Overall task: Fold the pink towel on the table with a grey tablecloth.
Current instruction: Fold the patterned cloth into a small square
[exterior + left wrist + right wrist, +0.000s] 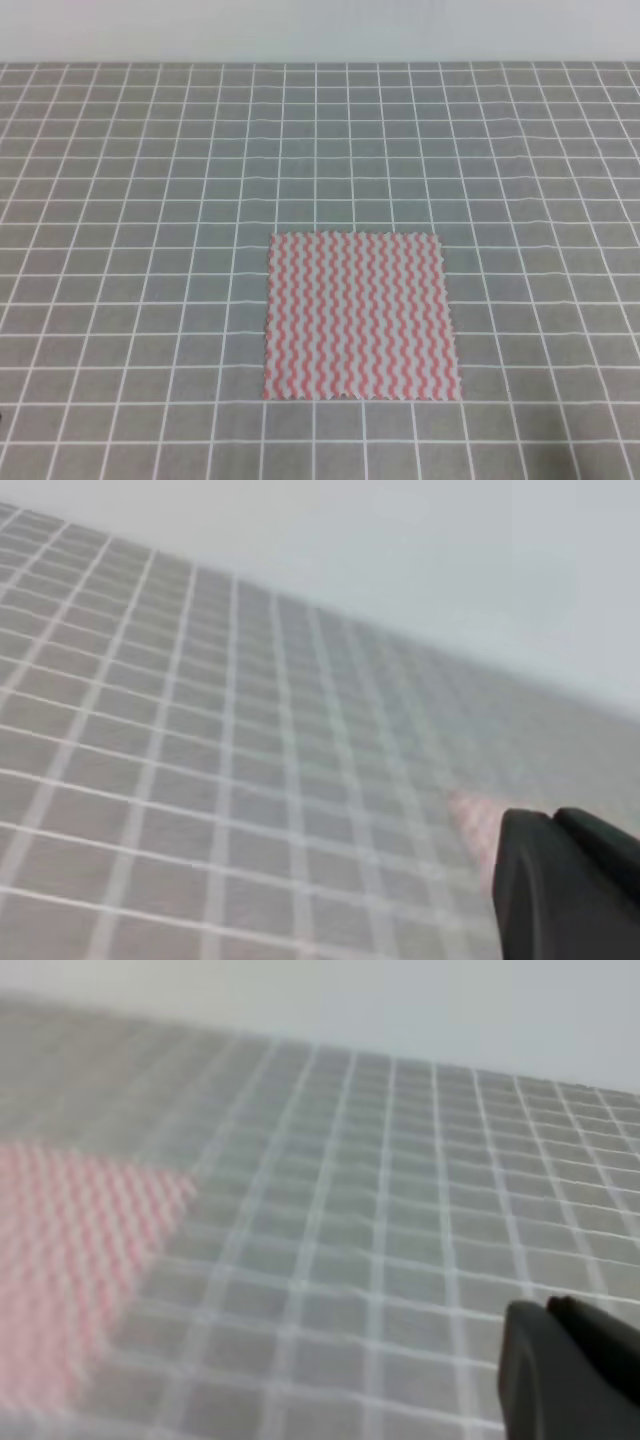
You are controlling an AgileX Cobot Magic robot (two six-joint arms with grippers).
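The pink towel (pixel 360 315) lies flat and unfolded on the table with a grey tablecloth (pixel 150 200), a little right of centre and near the front edge. The grippers barely appear at the edges of the high view. The left wrist view shows a blurred corner of the towel (pixel 468 815) just beyond a black finger (pixel 565 890) of my left gripper at the lower right. In the right wrist view the towel (pixel 70 1250) fills the left side, well apart from a black finger (pixel 570 1375) of my right gripper at the lower right. Only that one dark part of each gripper shows in the wrist views.
The white-lined grey cloth (pixel 500 150) runs back to a pale wall (pixel 320 30). Nothing else lies on it around the towel.
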